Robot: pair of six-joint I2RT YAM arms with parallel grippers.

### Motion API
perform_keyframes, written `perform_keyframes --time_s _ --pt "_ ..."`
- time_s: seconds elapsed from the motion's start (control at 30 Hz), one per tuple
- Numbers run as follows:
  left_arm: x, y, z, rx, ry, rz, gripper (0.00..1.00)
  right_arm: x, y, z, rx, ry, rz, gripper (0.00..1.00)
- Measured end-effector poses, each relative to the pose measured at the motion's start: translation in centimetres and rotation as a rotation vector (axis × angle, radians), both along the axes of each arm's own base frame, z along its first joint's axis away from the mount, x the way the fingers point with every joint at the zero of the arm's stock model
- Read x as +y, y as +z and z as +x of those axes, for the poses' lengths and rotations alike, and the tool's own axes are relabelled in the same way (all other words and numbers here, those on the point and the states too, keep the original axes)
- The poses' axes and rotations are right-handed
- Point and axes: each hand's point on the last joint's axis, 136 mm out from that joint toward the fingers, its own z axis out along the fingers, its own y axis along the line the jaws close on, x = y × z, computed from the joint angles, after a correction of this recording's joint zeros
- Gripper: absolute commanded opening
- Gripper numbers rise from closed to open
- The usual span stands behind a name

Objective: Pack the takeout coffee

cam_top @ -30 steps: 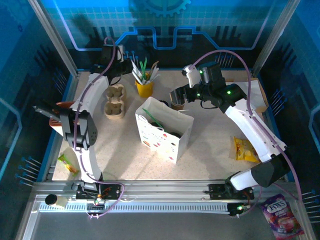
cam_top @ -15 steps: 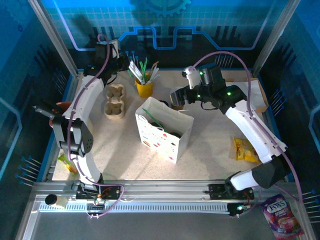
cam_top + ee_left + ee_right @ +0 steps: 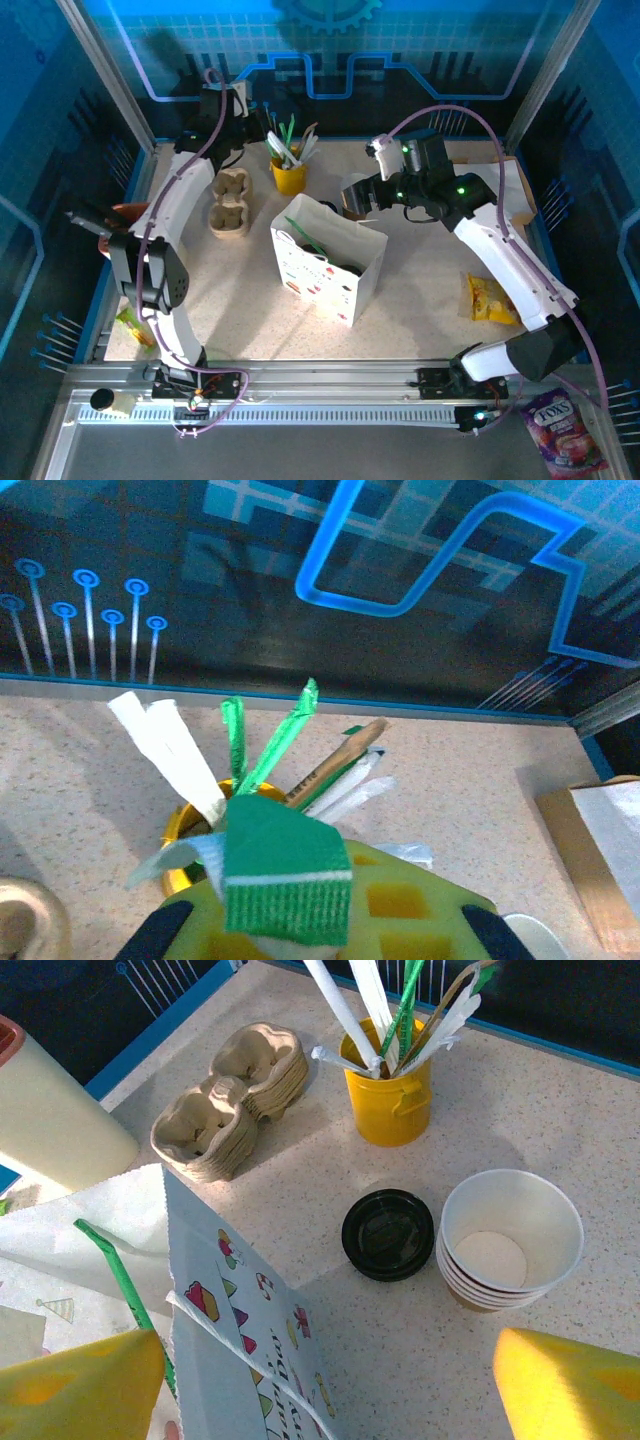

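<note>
A loose round black lid lies on the table between the white paper bag (image 3: 225,1360) and a stack of lidless cups (image 3: 510,1235). My right gripper (image 3: 325,1390) hovers open above the bag's edge, near that lid, with nothing between its yellow fingers (image 3: 80,1385). It sits at mid-back of the table (image 3: 355,195). A dark round shape (image 3: 345,268) lies inside the bag (image 3: 300,265). My left gripper (image 3: 300,925) is shut on a green paper packet (image 3: 285,865) just over the yellow utensil cup (image 3: 185,830), at the back left (image 3: 258,122).
Stacked pulp cup carriers (image 3: 230,203) lie left of the bag. A yellow snack packet (image 3: 490,298) lies at the right and a flat brown-and-white sheet (image 3: 515,185) at the back right. A cream container (image 3: 50,1110) stands at the left edge.
My left gripper has risen a little and closed a little tighter. The right arm has hardly moved.
</note>
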Motion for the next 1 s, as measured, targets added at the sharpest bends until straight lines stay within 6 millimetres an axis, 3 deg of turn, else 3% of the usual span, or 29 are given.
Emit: perform_keyframes --time_s 0.13,0.3,0.43,0.73,1.0 --pt "-0.5 -1.4 1.1 0.020 -0.008 -0.010 0.11 0.0 0.0 0.0 0.001 0.001 0.000 0.86" --pt "-0.7 -4.6 2.9 0.074 -0.012 -0.007 0.15 0.1 0.0 -0.1 0.003 0.007 0.004 0.86" --pt "-0.8 -7.0 3.2 0.125 -0.014 -0.002 0.17 0.1 0.0 -0.1 0.003 0.007 0.004 0.86" --pt "-0.2 -7.8 3.4 0.145 -0.005 -0.002 0.20 0.3 -0.5 0.1 0.018 0.012 0.001 0.86" --pt "0.0 -8.7 3.2 0.163 0.000 -0.004 0.17 0.5 -1.2 0.4 0.034 0.013 -0.007 0.86"
